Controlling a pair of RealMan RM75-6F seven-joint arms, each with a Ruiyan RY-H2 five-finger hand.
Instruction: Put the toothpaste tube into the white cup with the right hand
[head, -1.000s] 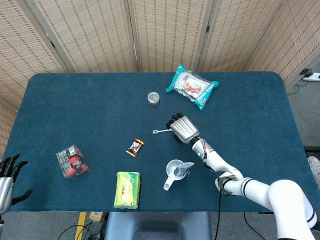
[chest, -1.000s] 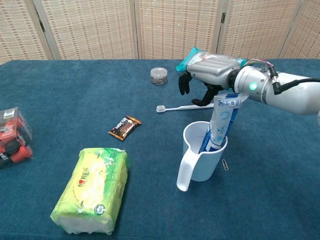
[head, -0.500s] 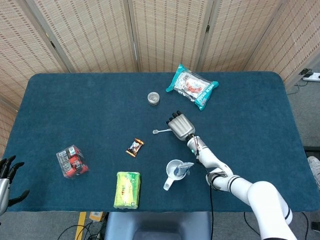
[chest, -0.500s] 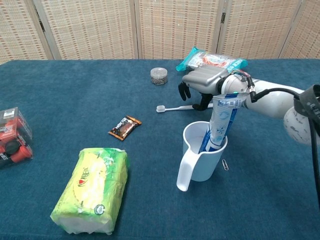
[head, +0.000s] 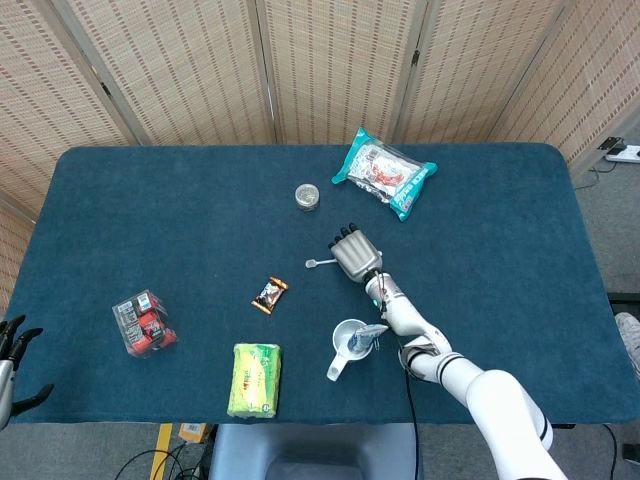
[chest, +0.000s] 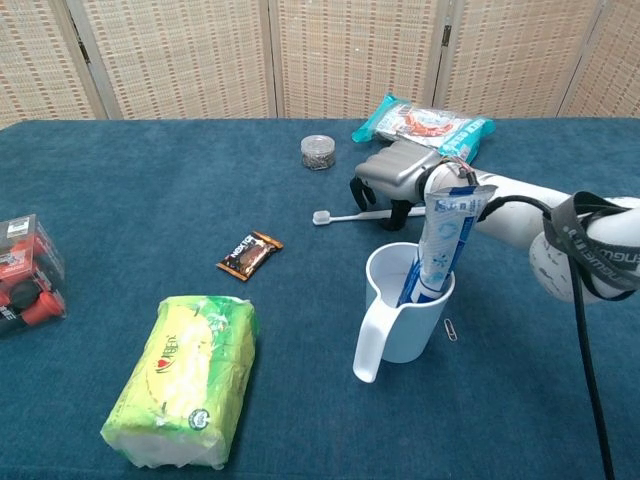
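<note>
Already the soft, light blue-and-white toothpaste tube (chest: 444, 243) leans in the white plastic handled cup (chest: 403, 312) (pinch its crimped top); right hand (chest: 392, 176) empty, fingers loosely curled.

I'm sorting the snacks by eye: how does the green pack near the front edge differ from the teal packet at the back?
The green pack is plump, yellow-green and lies near the table's front edge, left of the white cup. The teal packet is flatter, with teal edges and a red-and-white middle, and lies at the far side beyond the right hand. Both are sealed soft packs lying flat, untouched.
</note>
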